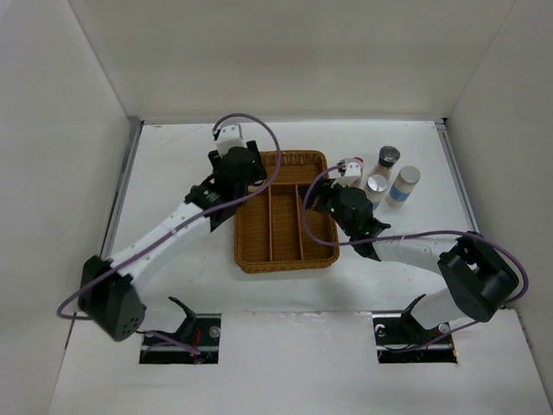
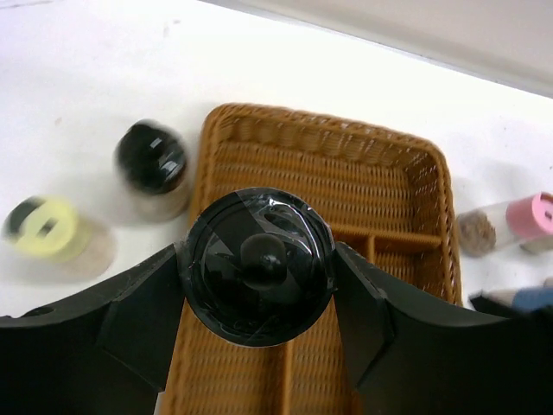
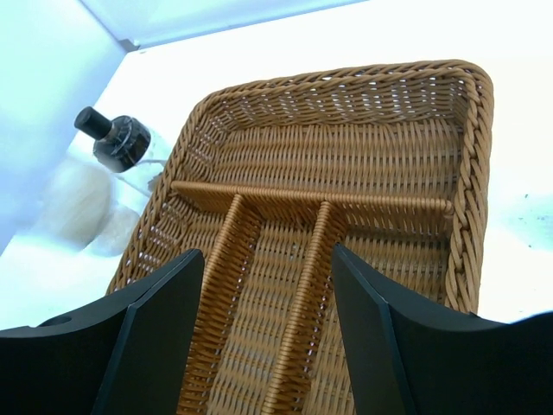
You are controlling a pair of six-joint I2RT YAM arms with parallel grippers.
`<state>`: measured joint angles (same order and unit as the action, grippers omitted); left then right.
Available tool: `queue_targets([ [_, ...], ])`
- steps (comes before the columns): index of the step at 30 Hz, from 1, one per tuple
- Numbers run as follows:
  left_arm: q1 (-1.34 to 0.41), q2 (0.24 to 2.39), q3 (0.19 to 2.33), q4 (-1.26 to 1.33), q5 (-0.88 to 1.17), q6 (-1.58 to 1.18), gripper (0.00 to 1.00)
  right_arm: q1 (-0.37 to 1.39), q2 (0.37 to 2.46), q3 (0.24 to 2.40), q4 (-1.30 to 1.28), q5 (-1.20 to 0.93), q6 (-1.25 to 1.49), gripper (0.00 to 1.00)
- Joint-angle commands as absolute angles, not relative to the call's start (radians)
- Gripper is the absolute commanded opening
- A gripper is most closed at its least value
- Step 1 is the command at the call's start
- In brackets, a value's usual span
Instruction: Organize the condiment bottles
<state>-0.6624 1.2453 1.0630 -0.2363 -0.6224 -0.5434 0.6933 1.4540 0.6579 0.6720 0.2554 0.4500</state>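
**Left wrist view.** The left gripper (image 2: 259, 278) is clamped on a dark-capped bottle (image 2: 259, 251), seen from the cap end, over the left rim of the wicker tray (image 2: 415, 173). On the table to the left stand a blurred yellow-capped bottle (image 2: 47, 229) and a second dark-capped bottle (image 2: 154, 164); neither can be made out in the top view. A pink-capped bottle (image 2: 510, 223) stands upright to the right of the tray.

**Right wrist view.** The right gripper (image 3: 266, 259) hangs over the tray with its jaws apart and nothing between them.

**Top view.** Four bottles stand right of the tray: the pink-capped bottle, a third dark-capped bottle (image 1: 388, 158), a silver-capped bottle (image 1: 377, 183) and a blue-banded bottle (image 1: 403, 187). Any print on them is too small to read.
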Motion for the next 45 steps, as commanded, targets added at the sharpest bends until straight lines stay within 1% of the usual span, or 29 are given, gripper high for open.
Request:
queue_targets([
  [1, -0.613, 1.386, 1.208, -0.048, -0.513, -0.494, 0.34, 0.680, 1.439, 0.657, 0.744, 0.264, 0.469, 0.68],
  [4, -0.584, 1.527, 1.297, 0.015, -0.494, -0.474, 0.35, 0.673, 1.431, 0.652, 0.741, 0.259, 0.471, 0.68],
  [7, -0.556, 1.638, 1.368, 0.023, -0.480, -0.454, 0.35, 0.660, 1.434, 0.649, 0.742, 0.252, 0.483, 0.68],
  [16, -0.498, 1.825, 1.401, 0.063, -0.471, -0.445, 0.36, 0.654, 1.436, 0.647, 0.744, 0.245, 0.488, 0.68],
  [18, -0.496, 1.845, 1.387, 0.072, -0.472, -0.448, 0.39, 0.651, 1.433, 0.644, 0.746, 0.247, 0.488, 0.68],
  [22, -0.504, 1.853, 1.345, 0.106, -0.474, -0.448, 0.52, 0.645, 1.430, 0.641, 0.746, 0.245, 0.489, 0.68],
  [26, -0.508, 1.829, 1.336, 0.115, -0.471, -0.445, 0.73, 0.645, 1.434, 0.643, 0.746, 0.245, 0.489, 0.68],
  [29, -0.516, 1.789, 1.331, 0.123, -0.472, -0.431, 0.82, 0.647, 1.434, 0.644, 0.745, 0.245, 0.486, 0.68],
  [31, -0.516, 1.758, 1.338, 0.121, -0.471, -0.426, 0.86, 0.645, 1.436, 0.644, 0.746, 0.245, 0.488, 0.68],
  [34, -0.519, 1.691, 1.330, 0.110, -0.475, -0.414, 0.87, 0.645, 1.431, 0.643, 0.742, 0.245, 0.486, 0.68],
  [36, -0.515, 1.623, 1.292, 0.109, -0.488, -0.428, 0.85, 0.645, 1.428, 0.641, 0.747, 0.245, 0.486, 0.68],
  [38, -0.510, 1.547, 1.235, 0.103, -0.498, -0.452, 0.83, 0.643, 1.433, 0.641, 0.747, 0.247, 0.486, 0.68],
  [42, -0.483, 1.404, 1.085, 0.086, -0.523, -0.497, 0.83, 0.643, 1.431, 0.643, 0.745, 0.245, 0.485, 0.68],
  [45, -0.434, 1.336, 0.981, 0.063, -0.538, -0.537, 0.82, 0.636, 1.431, 0.640, 0.747, 0.245, 0.489, 0.69],
])
